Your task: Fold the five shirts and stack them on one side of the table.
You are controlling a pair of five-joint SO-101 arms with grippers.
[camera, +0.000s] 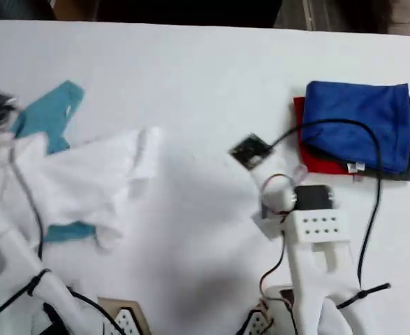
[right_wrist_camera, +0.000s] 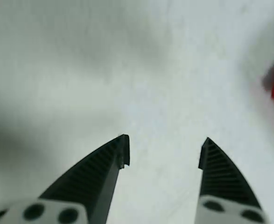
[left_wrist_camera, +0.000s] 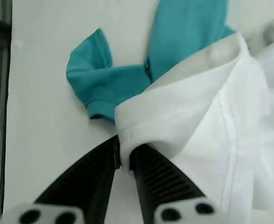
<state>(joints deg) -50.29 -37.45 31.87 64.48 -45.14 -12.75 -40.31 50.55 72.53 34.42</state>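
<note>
The left tool [left_wrist_camera: 124,150] pinches the white shirt [left_wrist_camera: 197,121] by its edge, likely to spread it for folding (right tool [right_wrist_camera: 165,140] gapes, empty).

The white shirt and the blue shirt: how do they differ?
The white shirt lies spread and crumpled; the blue shirt is folded compactly. The white shirt lies over a teal shirt; the blue shirt sits on a red shirt. The left end effector pinches the white shirt's edge; nothing holds the blue shirt. Both rest on the table.

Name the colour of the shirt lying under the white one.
Teal shirt; the left wrist view shows it best, beneath the white shirt.
</note>
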